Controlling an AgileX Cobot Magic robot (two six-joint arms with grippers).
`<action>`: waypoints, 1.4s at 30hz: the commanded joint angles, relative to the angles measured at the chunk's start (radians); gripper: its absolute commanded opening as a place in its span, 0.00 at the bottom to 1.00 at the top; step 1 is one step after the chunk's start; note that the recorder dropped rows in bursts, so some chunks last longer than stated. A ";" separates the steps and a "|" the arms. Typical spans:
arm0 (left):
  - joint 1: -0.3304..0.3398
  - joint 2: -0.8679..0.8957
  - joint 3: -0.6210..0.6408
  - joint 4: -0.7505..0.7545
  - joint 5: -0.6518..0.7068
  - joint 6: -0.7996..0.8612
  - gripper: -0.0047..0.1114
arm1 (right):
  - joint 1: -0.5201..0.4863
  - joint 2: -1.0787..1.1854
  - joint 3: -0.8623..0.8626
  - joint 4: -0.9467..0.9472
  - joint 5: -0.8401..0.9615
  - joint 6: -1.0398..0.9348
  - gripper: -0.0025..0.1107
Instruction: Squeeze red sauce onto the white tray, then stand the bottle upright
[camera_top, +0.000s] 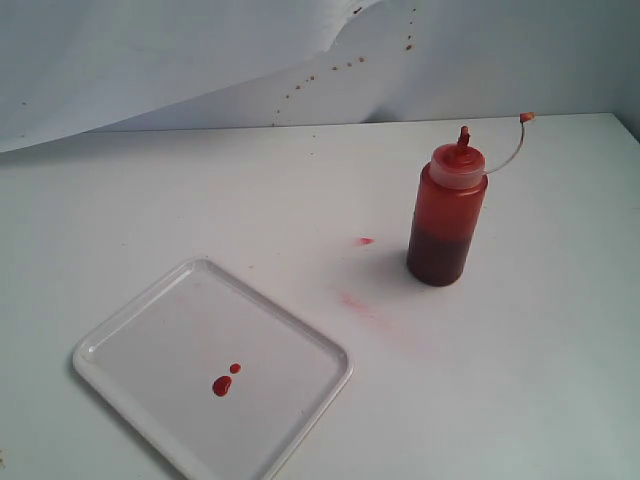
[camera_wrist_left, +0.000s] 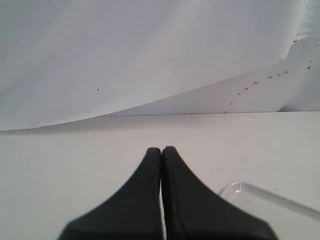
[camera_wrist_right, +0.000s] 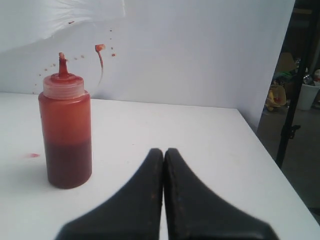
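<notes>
A white table (camera_top: 560, 380) bears faint pinkish smears (camera_top: 352, 299) — behind it, a white backdrop (camera_top: 150, 60) speckled red.

white tray (camera_top: 160, 330) | ext: btm corner cut off | L wrist: rim only

A: Status of the right gripper (camera_wrist_right: 163, 151)?
B: Black fingers (camera_wrist_right: 132, 205) pressed flat together, nothing between them, over the white table (camera_wrist_right: 200, 135).
A: And the bottle (camera_wrist_right: 65, 125)?
B: Upright on the table, beyond the fingertips and apart from them. The red sauce (camera_wrist_right: 68, 165) fills the lower part, darker; lighter red above. Nozzle (camera_wrist_right: 62, 64) uncapped, cap strap (camera_wrist_right: 101, 62) arcing off to one side.
A: Other marks?
B: Small pink spot (camera_wrist_right: 33, 155) on the table near the bottle; red specks (camera_wrist_right: 112, 54) on the white backdrop (camera_wrist_right: 200, 50) behind.
</notes>
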 joint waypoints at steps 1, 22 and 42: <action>0.000 -0.002 0.005 -0.008 0.001 0.000 0.04 | 0.004 -0.004 0.004 0.025 0.006 -0.017 0.02; 0.000 -0.002 0.005 -0.008 0.001 0.000 0.04 | 0.004 -0.004 0.004 0.038 0.006 -0.024 0.02; 0.000 -0.002 0.005 -0.008 0.001 0.000 0.04 | 0.004 -0.004 0.004 0.038 0.006 -0.024 0.02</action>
